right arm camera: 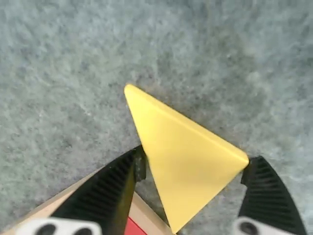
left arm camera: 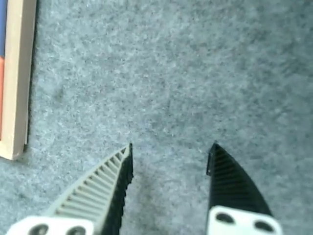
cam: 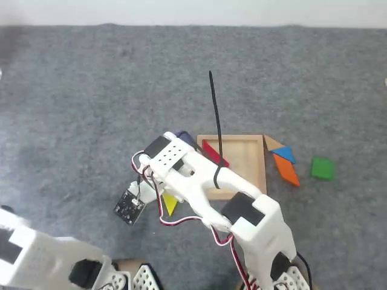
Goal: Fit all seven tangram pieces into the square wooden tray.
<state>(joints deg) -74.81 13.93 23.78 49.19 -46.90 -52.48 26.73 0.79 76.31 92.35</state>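
My right gripper (right arm camera: 194,164) holds a yellow triangle (right arm camera: 188,161) by its two sides, with one finger (right arm camera: 122,181) on an edge and the other at a corner. Just under it is the corner of the square wooden tray (right arm camera: 139,213). From above, the yellow triangle (cam: 170,204) sits off the tray's (cam: 264,166) near left corner, under the right arm (cam: 199,178). A red piece (cam: 214,154) lies in the tray. A dark blue piece (cam: 183,138) peeks out behind the arm. My left gripper (left arm camera: 169,152) is open over bare carpet.
To the right of the tray lie a tan triangle (cam: 273,143), a blue triangle (cam: 285,154), an orange parallelogram (cam: 287,170) and a green square (cam: 322,168). The left arm (cam: 36,257) is folded at the near left. A wooden edge (left arm camera: 19,78) borders the left wrist view.
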